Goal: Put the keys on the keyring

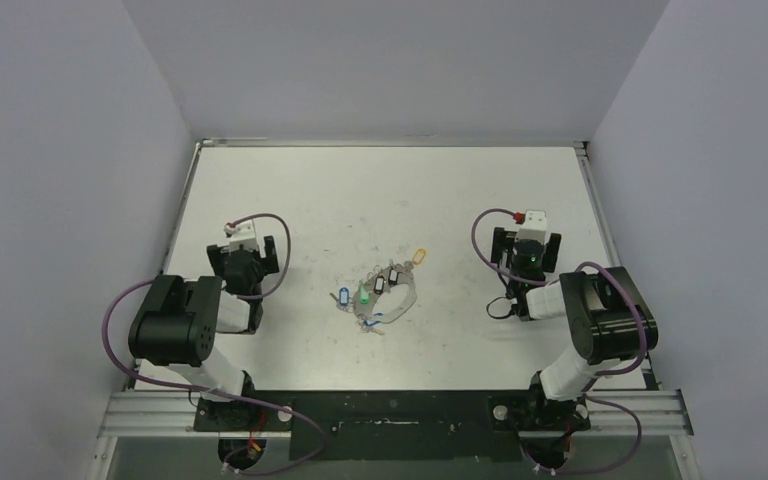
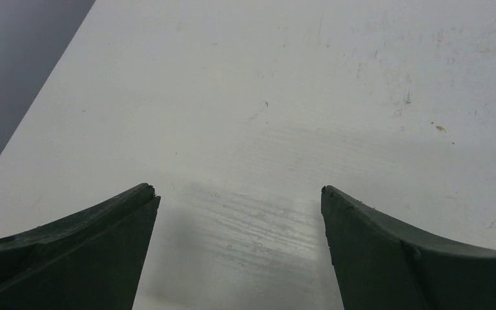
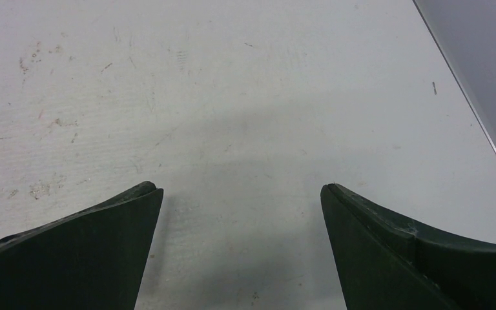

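In the top view, the keys lie in a loose cluster at the table's middle: a yellow-tagged one [image 1: 419, 255], a blue one [image 1: 340, 297], a green one [image 1: 362, 295] and black ones [image 1: 381, 283]. The keyring [image 1: 403, 300], a broad, flat grey band in a ring shape, lies among them. My left gripper [image 1: 247, 245] hangs well to their left, open and holding nothing; my right gripper [image 1: 527, 238] is well to their right, also open. Both wrist views show only bare table between wide-apart dark fingertips [image 2: 145, 194] [image 3: 332, 192]. Keys and keyring are out of both wrist views.
The white table [image 1: 300, 190] is scuffed and enclosed by pale walls on three sides. A metal rail [image 1: 390, 410] with both arm bases runs along the near edge. Purple cables [image 1: 120, 300] loop off each arm.
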